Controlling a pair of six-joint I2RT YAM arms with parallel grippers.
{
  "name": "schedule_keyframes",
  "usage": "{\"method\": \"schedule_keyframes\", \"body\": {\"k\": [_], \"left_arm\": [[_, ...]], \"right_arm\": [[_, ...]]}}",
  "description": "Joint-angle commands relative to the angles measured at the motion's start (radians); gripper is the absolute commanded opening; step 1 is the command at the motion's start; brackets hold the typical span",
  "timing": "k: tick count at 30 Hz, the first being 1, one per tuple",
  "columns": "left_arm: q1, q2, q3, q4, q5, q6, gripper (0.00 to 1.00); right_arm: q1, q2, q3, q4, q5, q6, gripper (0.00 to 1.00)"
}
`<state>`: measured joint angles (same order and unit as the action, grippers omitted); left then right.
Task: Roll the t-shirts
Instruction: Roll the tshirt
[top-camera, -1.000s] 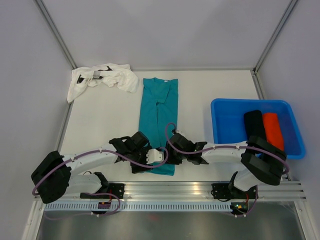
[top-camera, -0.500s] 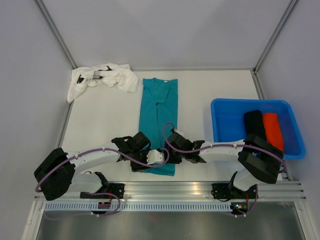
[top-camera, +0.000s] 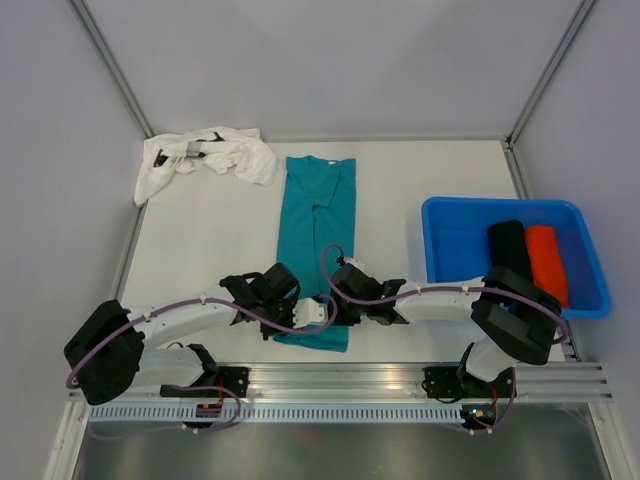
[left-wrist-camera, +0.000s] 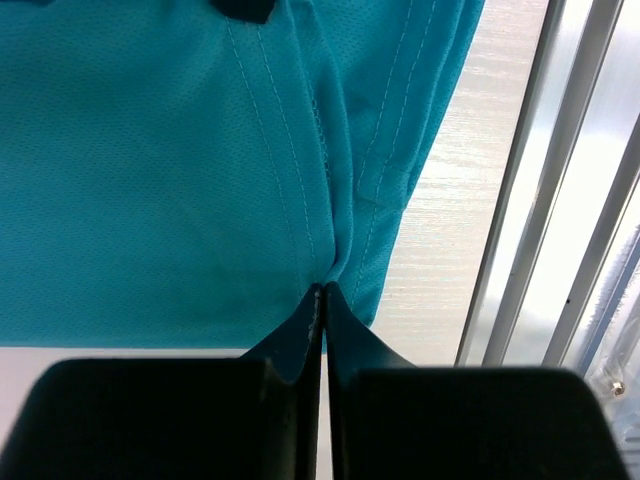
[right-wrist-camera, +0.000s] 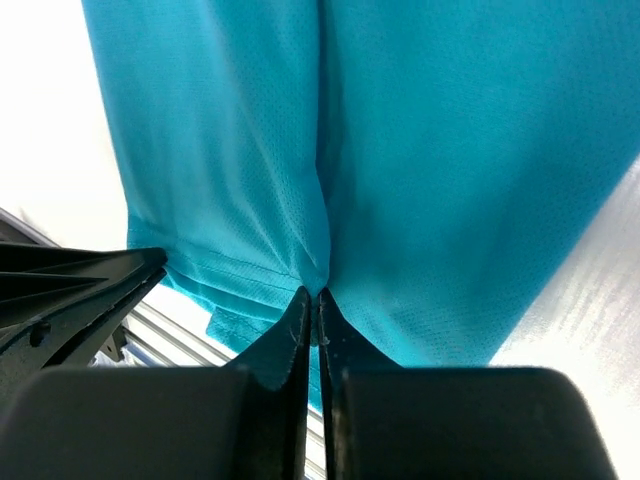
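Top external: teal shirt (top-camera: 318, 240) folded to a long strip, long axis running straight away from near edge. Near hem pinched by both, side by side: left gripper (left-wrist-camera: 322, 300) clamped on cloth, right gripper (right-wrist-camera: 312, 303) likewise. Roll judged to run away along strip.

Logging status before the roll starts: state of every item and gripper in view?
teal t-shirt: folded into a long strip, flat on the table, near hem pinched by both grippers
white t-shirt: crumpled at the far left corner
black t-shirt: rolled, in the tub
orange-red t-shirt: rolled, in the tub beside the black one
blue tub: holds two rolls
left gripper: shut on the teal hem
right gripper: shut on the teal hem
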<state>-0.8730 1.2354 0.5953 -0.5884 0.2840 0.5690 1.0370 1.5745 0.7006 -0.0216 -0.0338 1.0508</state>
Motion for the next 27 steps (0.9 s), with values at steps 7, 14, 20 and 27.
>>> {"method": "schedule_keyframes", "body": {"k": [7,14,20,27], "left_arm": [[-0.007,-0.070,0.021,-0.044,-0.025,-0.038,0.09],[-0.007,-0.114,-0.005,-0.068,-0.091,-0.047,0.03],[0.002,-0.136,-0.020,-0.091,-0.118,-0.043,0.02],[0.002,-0.122,-0.011,-0.094,-0.088,-0.024,0.02]], "right_arm": [[0.052,0.001,0.120,-0.048,-0.053,-0.041,0.00],[0.054,-0.024,0.028,0.012,-0.114,0.012,0.00],[0.018,-0.030,-0.091,0.133,-0.152,0.057,0.00],[0.015,-0.134,-0.014,-0.024,-0.083,-0.050,0.47]]}}
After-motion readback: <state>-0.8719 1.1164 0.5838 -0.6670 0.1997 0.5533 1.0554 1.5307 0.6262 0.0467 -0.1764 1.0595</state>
